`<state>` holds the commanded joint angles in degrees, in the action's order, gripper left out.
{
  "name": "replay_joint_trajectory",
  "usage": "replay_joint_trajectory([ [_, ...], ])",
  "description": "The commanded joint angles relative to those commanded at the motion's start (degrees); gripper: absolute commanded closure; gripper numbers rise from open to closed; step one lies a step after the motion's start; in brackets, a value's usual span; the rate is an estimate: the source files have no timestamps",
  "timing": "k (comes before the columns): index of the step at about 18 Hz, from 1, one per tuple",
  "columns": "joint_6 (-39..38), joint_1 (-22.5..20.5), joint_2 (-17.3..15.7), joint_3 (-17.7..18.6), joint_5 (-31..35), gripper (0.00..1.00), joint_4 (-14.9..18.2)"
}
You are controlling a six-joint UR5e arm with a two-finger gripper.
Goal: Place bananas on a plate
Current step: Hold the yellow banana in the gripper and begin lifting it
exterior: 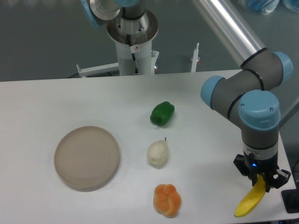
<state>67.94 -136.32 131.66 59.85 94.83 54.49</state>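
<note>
Hand (261,178) is gripping the banana (251,201) at the worktop's (56,102) near right; next, probably, carrying it left to the plate (87,157).

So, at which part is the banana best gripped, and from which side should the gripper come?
Near its upper end, from above. The banana hangs slanted at the table's right front edge, its lower tip pointing front-left. The gripper already sits over that upper end, one finger on each long side. The narrow width fits the jaws; they are closed on the banana.
</note>
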Motion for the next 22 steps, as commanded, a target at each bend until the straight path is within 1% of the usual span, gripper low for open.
replay_joint_trajectory([
  [11,0.0,-0.09,-0.17,0.18,-0.26,0.89,0.09],
  [14,0.0,-0.26,-0.7,0.35,-2.02,0.89,0.09],
  [18,0.0,-0.44,-1.14,0.79,-2.11,0.89,0.44],
  [20,-0.61,-0.09,-2.01,1.4,-2.2,0.89,0.79],
  [22,-0.88,0.0,-4.03,3.33,-2.81,0.89,2.63],
])
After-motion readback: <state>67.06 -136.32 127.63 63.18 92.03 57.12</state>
